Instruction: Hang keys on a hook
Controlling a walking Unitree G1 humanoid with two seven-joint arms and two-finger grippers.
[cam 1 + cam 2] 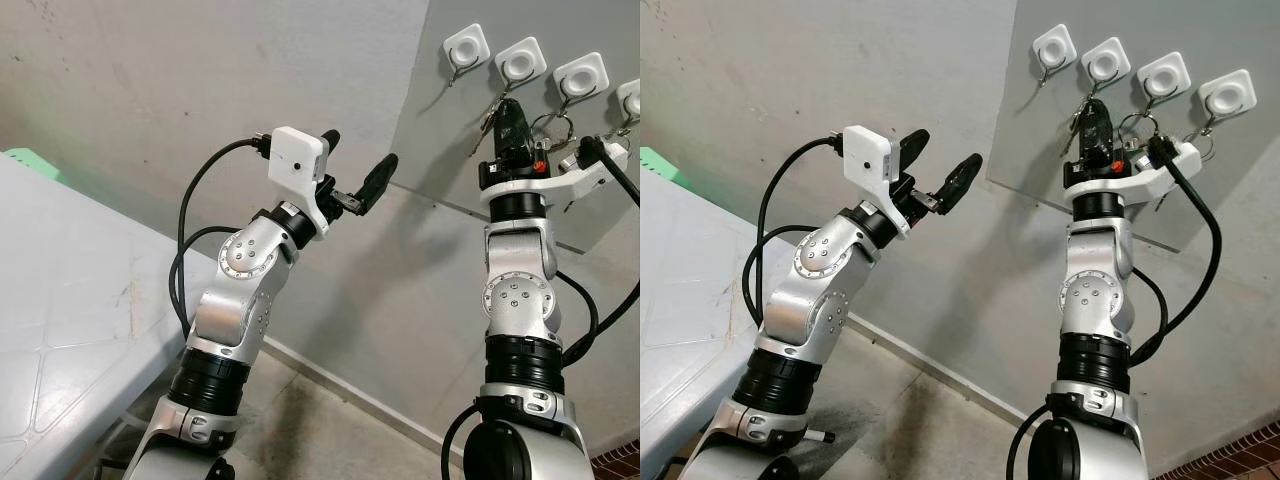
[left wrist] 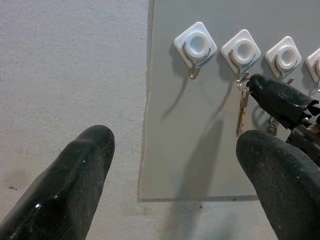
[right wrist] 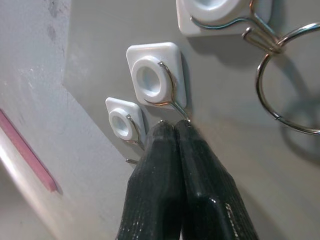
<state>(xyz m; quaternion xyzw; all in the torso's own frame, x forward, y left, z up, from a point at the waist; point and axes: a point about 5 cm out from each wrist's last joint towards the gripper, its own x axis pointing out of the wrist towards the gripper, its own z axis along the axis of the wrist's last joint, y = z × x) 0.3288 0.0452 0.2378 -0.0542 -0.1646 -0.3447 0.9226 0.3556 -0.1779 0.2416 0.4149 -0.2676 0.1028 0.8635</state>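
Up against the grey panel [image 1: 440, 150] on the wall, the right claw [image 3: 175, 131] stood raised with its two black fingers pressed together, their tips right at the wire of the second hook [image 3: 172, 97] in the row of four white hooks. From the left wrist view a key [image 2: 243, 112] hung from that second hook, its long axis vertical and its blade pointing straight down, with the right claw's fingertip just beside its ring. Whether the fingers actually pinched anything I could not tell (no key showed between them in the right wrist view). My reading was that the arm was held so high and close in order to seat the ring on the hook, and that the hanging was nearly or already done. A loose key ring [image 3: 287, 82] dangled from the neighbouring hook. The left claw [image 1: 358, 165] hovered well apart from the panel, fingers spread wide and empty, near the white worktop [image 1: 60, 300].
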